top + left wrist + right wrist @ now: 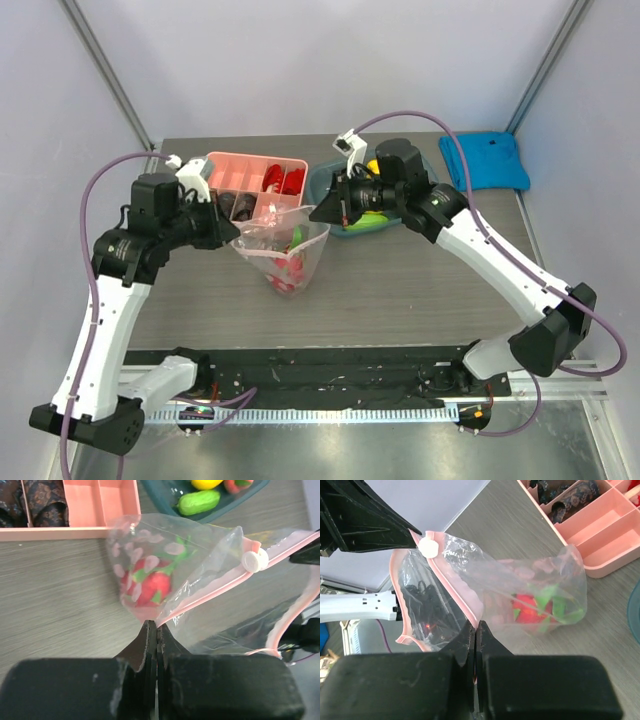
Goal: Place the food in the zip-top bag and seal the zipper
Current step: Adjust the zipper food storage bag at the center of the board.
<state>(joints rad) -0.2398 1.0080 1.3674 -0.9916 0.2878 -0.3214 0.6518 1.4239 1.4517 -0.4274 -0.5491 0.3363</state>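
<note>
The clear zip-top bag hangs between both grippers above the table, mouth open. The pink dragon fruit lies inside it, and shows in the left wrist view and the right wrist view. My left gripper is shut on the pink zipper strip at one end of the mouth, the white slider further along. My right gripper is shut on the other end of the bag's mouth edge. A green cucumber and a yellow piece lie in the teal tray.
The pink divided box with dark and red items stands just behind the bag. The teal tray sits under the right wrist. A blue cloth lies at the back right. The frame's posts stand at the back corners.
</note>
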